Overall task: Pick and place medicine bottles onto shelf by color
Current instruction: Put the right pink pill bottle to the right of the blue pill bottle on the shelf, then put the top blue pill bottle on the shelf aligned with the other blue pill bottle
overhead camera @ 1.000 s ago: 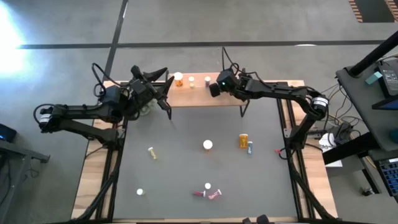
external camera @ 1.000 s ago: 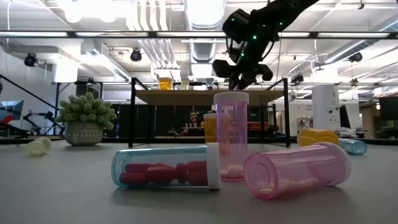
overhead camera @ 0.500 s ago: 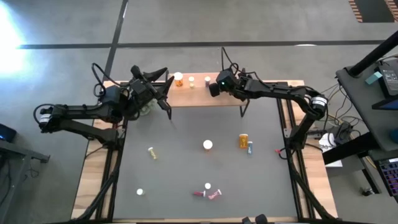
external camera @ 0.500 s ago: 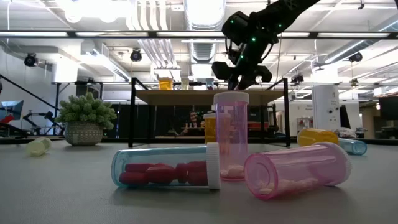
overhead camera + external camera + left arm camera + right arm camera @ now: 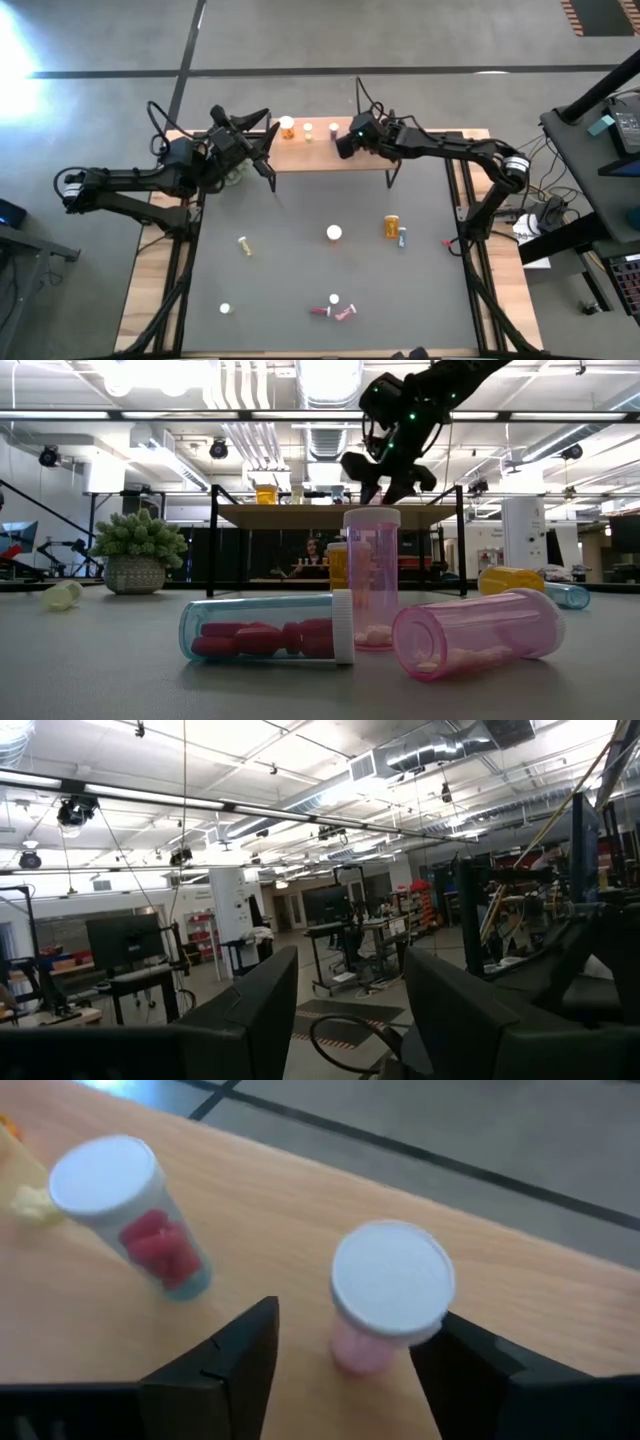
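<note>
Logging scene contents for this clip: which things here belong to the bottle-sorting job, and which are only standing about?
Job:
- shelf
- pink bottle between the right gripper open jaws
- blue bottle of red pills on the shelf
- orange bottle and other bottles on the table

Standing about:
- potted plant
- left gripper, raised, open

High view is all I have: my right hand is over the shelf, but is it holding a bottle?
Observer: No. The right wrist view shows the right hand open, with a pink bottle standing upright on the shelf between its fingers.
Operator: Is anything close beside that bottle?
Observer: A white-capped bottle of red pills stands on the same board, apart from it.
Operator: And the left hand?
Observer: The left wrist view shows the left hand open, with nothing between its fingers.
</note>
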